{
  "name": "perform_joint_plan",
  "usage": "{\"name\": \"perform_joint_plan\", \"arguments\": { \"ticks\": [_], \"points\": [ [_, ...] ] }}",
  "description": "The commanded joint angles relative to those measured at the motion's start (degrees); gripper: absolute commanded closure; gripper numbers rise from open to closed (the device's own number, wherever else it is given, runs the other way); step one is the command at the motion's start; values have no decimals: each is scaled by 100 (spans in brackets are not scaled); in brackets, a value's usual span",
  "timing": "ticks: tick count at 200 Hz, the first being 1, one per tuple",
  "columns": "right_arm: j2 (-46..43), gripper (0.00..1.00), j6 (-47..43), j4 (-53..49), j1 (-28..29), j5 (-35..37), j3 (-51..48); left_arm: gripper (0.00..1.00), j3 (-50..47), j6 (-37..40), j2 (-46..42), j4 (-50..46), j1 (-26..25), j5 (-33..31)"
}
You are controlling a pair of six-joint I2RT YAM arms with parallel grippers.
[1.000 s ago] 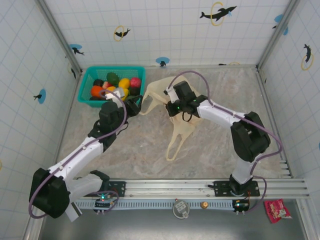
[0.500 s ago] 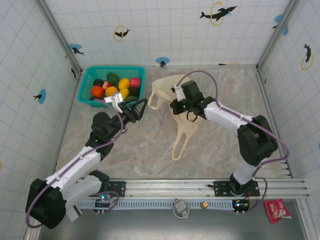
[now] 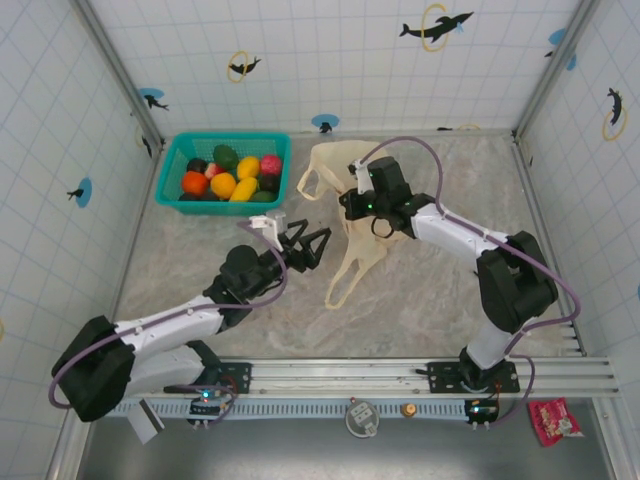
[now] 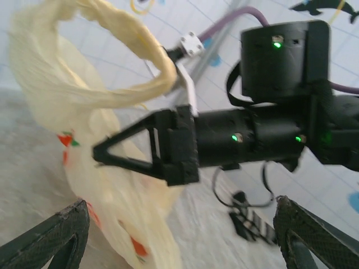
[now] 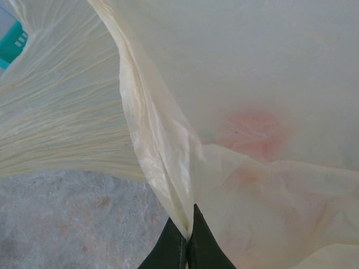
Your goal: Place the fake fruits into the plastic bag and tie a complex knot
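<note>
So the thin cream-yellow plastic carrier bag [image 3: 335,160] sits mid-bench, a bit to the far side. The right fingers [image 5: 176,252] are pinched tight on a fold of it. From the right wrist camera the film bunches right into the closed tips, with faint red print showing through. One loop handle [image 3: 345,285] trails toward the near side over the mottled grey-beige bench [image 3: 430,300], and another sticks out to the left.

The left fingers [image 3: 318,240] are spread wide with nothing in them. They hang just left of the bag and point at it, not touching. The small glossy toy fruits [image 3: 225,180], yellow, orange, red, pink, green and dark ones, are piled in the teal mesh plastic basket [image 3: 228,136] at the far left, close beside the bag.
</note>
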Motion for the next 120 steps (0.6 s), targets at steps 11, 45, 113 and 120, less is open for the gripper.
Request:
{"name": "perform_joint_plan", "arguments": {
  "ticks": [11,45,113,120],
  "points": [
    [-121,100,126,242,54,-112,-75,15,62,666,368,1272,-76,-1215],
    [-141,100,117,247,71,-124,-114,16,178,895,616,1630,-76,-1321],
    [-90,100,139,304,97,-214,-142,18,488,1277,986,1998,-76,-1409],
    [-85,100,130,285,107,-218,-141,19,520,1286,1020,2015,-76,-1410]
  ]
}}
